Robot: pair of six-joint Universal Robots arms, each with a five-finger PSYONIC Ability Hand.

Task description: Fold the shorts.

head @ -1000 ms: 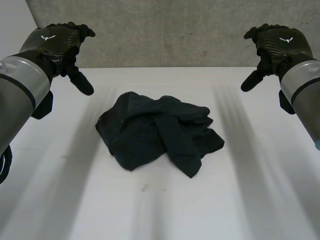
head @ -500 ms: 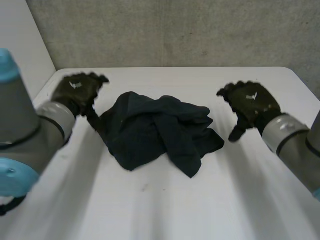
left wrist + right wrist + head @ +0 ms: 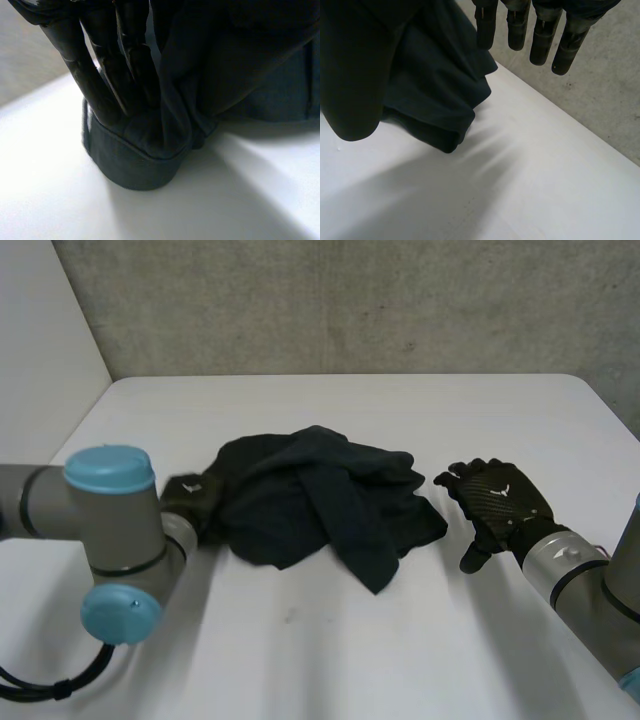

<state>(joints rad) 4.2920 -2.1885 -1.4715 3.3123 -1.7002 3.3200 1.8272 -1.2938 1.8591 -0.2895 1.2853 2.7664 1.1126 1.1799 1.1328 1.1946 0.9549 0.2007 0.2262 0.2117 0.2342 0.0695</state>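
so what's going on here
A two-armed robot is set to fold dark shorts, which lie crumpled on a white table. Its left hand is against the shorts' left edge. Its right hand is open just beside their right side, holding nothing. Nothing is folded yet.

even bright light, soft shadow beneath the shorts (image 3: 320, 500).

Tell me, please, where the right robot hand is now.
In the head view, the right robot hand is just right of the crumpled shorts, over the white table.
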